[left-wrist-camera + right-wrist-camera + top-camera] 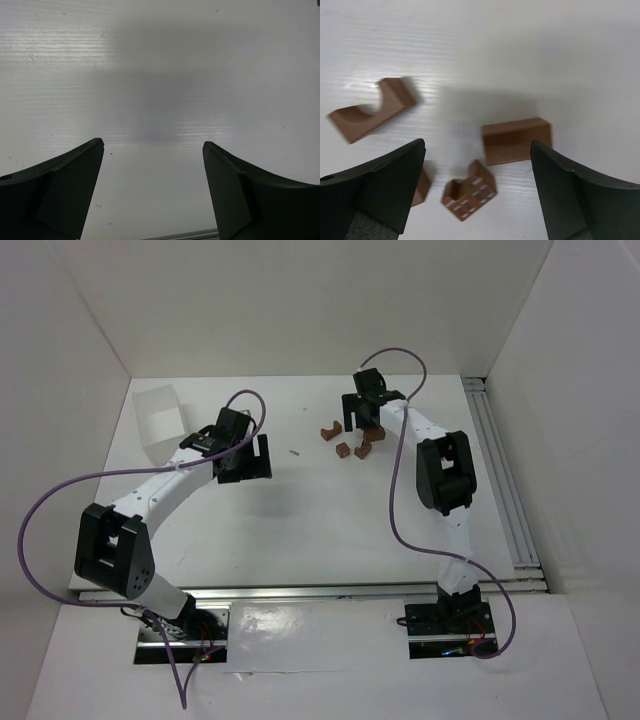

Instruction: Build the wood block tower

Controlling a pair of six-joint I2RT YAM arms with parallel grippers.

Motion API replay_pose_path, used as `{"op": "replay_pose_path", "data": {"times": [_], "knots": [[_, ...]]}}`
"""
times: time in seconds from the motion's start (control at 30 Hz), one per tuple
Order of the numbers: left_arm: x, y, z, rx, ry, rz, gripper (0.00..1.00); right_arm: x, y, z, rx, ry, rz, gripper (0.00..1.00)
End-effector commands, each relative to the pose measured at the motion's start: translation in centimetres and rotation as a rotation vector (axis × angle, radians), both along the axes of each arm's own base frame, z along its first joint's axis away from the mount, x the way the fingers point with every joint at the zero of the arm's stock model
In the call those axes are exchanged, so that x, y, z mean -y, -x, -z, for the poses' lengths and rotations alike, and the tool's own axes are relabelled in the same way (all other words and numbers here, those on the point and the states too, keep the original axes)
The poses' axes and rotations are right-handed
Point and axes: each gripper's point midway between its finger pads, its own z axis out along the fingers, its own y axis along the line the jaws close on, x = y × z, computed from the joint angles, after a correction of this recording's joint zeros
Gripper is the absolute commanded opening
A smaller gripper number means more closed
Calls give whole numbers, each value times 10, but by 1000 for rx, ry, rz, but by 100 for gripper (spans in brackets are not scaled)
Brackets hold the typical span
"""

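Several small reddish-brown wood blocks lie loose on the white table; no tower stands. In the right wrist view I see an arch-shaped block (pixel 370 110), a rectangular block (pixel 516 140), a stepped block with white marks (pixel 469 196), and one block (pixel 422 187) partly hidden behind my left finger. From above the blocks cluster (pixel 343 450) under the right gripper (pixel 362 422), which hovers open over them (pixel 477 144), holding nothing. My left gripper (pixel 262 454) is open and empty over bare table (pixel 153 142), well left of the blocks.
A white plastic tray (pixel 160 420) stands at the back left. A tiny scrap (pixel 294 451) lies between the grippers. Metal rails run along the right side (pixel 500 470) and front edge (pixel 350 590). White walls enclose the table.
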Motion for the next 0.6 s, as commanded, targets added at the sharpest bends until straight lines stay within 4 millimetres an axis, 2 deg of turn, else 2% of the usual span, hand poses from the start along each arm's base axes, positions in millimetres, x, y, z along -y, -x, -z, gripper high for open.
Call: {"op": "replay_pose_path", "data": {"times": [0.0,0.03,0.07,0.13,0.27,0.47,0.53,0.57], "knots": [[-1,-3,-11,23,-10,-16,93,-48,-6,-45,111,-43,-151,93],[-3,-4,-11,27,-20,-24,93,-59,-8,-47,138,-47,-190,94],[-3,-4,-15,39,-16,-24,93,-73,-1,-44,142,-42,-236,95],[-8,-3,-18,46,-34,-37,94,-81,1,-39,163,-12,-273,97],[-12,-1,-21,54,-31,-47,94,-89,-4,-40,198,-32,-309,97],[-19,4,-16,45,-42,-61,94,-98,-13,-15,186,-14,-379,97],[-19,4,-16,45,-42,-61,94,-101,-19,-14,180,-6,-386,96],[-24,3,-16,47,-50,-75,94,-101,-20,-4,161,-1,-386,96]]}}
